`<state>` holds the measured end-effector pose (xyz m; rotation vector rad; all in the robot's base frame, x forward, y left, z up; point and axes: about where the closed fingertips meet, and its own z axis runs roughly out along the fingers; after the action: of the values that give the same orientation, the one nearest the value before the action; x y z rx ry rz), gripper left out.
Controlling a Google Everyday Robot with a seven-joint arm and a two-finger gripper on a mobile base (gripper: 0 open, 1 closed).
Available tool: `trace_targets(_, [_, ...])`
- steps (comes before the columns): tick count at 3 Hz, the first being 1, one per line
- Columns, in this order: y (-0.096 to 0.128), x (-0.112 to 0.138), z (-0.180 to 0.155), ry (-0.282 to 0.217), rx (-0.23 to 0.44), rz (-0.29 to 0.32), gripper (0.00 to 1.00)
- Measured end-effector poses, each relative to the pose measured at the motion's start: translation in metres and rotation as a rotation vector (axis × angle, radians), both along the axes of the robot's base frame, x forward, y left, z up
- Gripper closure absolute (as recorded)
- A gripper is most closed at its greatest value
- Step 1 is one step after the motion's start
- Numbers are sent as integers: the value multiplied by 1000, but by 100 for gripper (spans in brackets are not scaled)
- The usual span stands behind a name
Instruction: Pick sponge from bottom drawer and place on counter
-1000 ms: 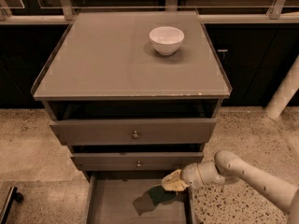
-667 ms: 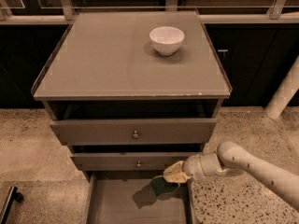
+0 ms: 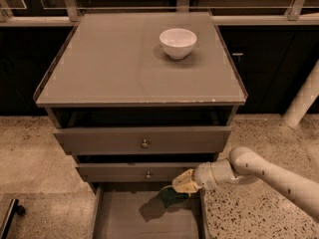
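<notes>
Gripper point(image 3: 185, 182) low over the bottom drawer point(image 3: 124, 223). Jaws pinch the sponge point(image 3: 172, 197) at its upper edge. It hangs just below-left of the fingertips, seemingly off the drawer floor; long axis unclear. Counter point(image 3: 114, 68) is above and behind, with a bowl point(image 3: 178, 42) toward the back. No legible writing.

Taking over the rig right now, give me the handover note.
Hand: low over the open bottom drawer, shut on the sponge.
Sponge: appears to hang clear of the drawer floor, with its shadow below it.
Counter: a white bowl sits toward the back.
Done: sponge grasped and lifted.
Left: raise it to the counter, set it down, release.
</notes>
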<state>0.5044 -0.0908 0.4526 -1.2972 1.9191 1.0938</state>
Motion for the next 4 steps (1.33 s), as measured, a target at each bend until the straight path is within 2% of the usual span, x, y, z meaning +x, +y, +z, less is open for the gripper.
trace_targets(1, [6, -7, 47, -90, -45, 3, 100])
trace_targets(2, [12, -28, 105, -196, -122, -24, 100])
trace_targets(3, [10, -50, 161, -289, -200, -69, 100])
trace_targets(4, [3, -61, 225, -407, -297, -94, 100])
